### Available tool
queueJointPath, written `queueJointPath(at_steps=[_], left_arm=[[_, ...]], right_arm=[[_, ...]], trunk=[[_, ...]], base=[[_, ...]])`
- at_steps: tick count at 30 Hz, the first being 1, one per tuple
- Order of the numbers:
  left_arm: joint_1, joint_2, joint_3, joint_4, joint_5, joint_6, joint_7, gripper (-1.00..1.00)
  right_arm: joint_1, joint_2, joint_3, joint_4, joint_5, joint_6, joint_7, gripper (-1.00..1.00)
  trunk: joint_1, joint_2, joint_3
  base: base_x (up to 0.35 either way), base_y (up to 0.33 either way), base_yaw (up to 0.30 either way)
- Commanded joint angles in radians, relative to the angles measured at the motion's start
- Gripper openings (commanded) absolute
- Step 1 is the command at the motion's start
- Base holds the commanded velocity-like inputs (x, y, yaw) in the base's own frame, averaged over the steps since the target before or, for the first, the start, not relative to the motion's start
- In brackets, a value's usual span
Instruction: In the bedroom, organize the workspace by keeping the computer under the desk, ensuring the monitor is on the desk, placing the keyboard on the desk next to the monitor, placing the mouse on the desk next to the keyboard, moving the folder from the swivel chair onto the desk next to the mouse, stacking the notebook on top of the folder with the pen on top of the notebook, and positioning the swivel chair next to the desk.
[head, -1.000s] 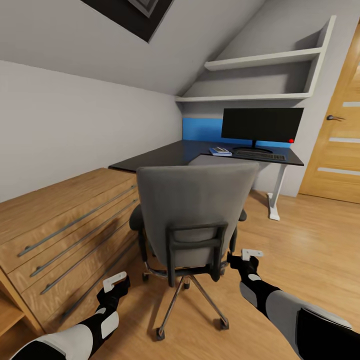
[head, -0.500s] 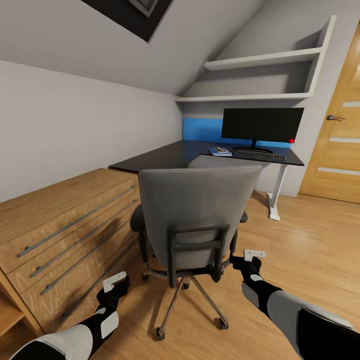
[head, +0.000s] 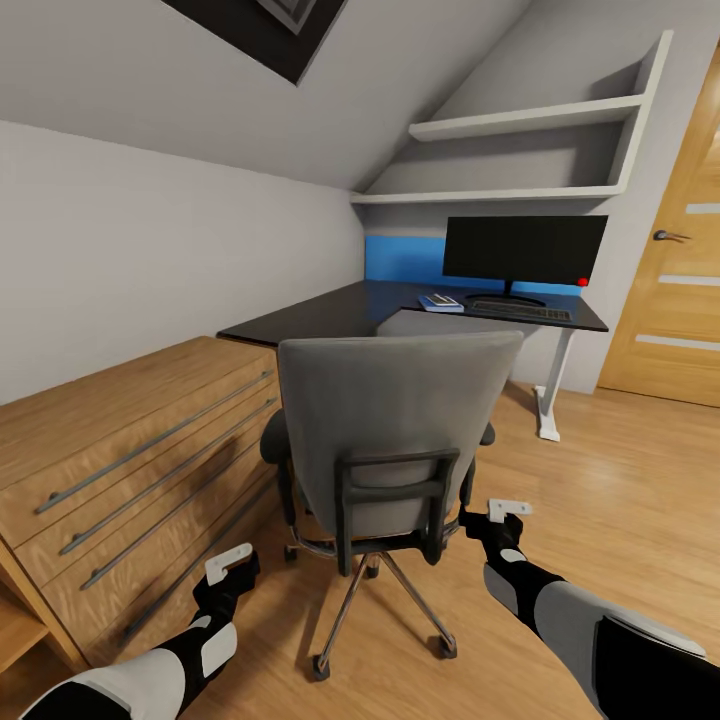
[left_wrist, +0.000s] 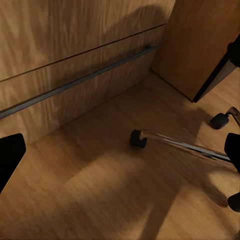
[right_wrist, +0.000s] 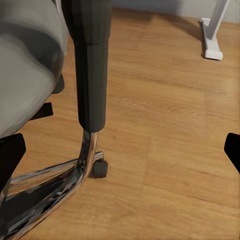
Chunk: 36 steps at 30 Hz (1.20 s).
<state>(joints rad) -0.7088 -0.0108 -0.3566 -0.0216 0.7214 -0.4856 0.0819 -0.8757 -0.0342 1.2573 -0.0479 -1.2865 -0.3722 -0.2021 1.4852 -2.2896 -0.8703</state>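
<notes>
Nearest the camera, the left gripper (head: 232, 566) hangs low beside the wooden drawer chest (head: 130, 440), jaws spread and holding nothing; the right gripper (head: 500, 513) sits just right of the swivel chair (head: 390, 440), likewise released and empty. The chair stands between both arms, its back to the robot, well short of the desk (head: 330, 315). Farther off, on the desk's right wing, the folder (head: 440, 303) lies left of the keyboard (head: 520, 311), with the monitor (head: 524, 250) behind them. A lopsided shove from one arm could spin the chair on its casters into the chest instead of rolling it deskward. No brand, label or writing can be read
</notes>
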Motion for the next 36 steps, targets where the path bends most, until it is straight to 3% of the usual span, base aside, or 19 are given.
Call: queueJointPath(at_steps=[1,21,23,26,27,32,36], left_arm=[[0.000,0.000,-0.008,0.000,0.000,-0.002,0.009,1.00],[0.000,0.000,-0.008,-0.003,0.002,0.012,0.012,1.00],[-0.001,-0.001,-0.008,-0.082,0.000,0.149,0.024,1.00],[-0.001,0.001,-0.008,-0.164,0.000,0.256,0.052,1.00],[-0.001,0.002,-0.008,-0.222,0.000,0.322,0.087,1.00],[-0.001,0.007,-0.005,-0.365,0.000,0.421,0.213,1.00],[-0.001,0.009,-0.002,-0.445,0.002,0.449,0.273,1.00]], right_arm=[[0.000,-0.001,0.009,-0.003,-0.005,0.000,-0.008,1.00],[0.000,0.000,0.012,-0.004,-0.004,-0.002,-0.007,1.00],[0.000,0.002,0.013,-0.004,-0.004,-0.002,-0.007,1.00],[0.000,0.002,0.013,-0.004,-0.004,-0.002,-0.007,1.00],[0.000,0.002,0.013,-0.004,-0.004,-0.002,-0.007,1.00],[0.000,0.002,0.013,-0.004,-0.004,-0.002,-0.007,1.00],[0.000,0.002,0.013,-0.004,-0.004,-0.002,-0.007,1.00]], trunk=[[0.000,0.000,-0.001],[0.000,0.000,-0.001],[0.000,0.000,-0.001],[0.000,0.000,-0.001],[0.000,0.000,-0.001],[0.000,0.000,-0.001],[0.000,0.000,-0.001]], base=[[0.000,0.000,0.000],[0.026,0.000,0.000],[0.001,0.000,0.000],[0.000,0.000,0.000],[0.000,0.000,0.000],[0.000,0.000,0.000],[0.000,0.000,0.000]])
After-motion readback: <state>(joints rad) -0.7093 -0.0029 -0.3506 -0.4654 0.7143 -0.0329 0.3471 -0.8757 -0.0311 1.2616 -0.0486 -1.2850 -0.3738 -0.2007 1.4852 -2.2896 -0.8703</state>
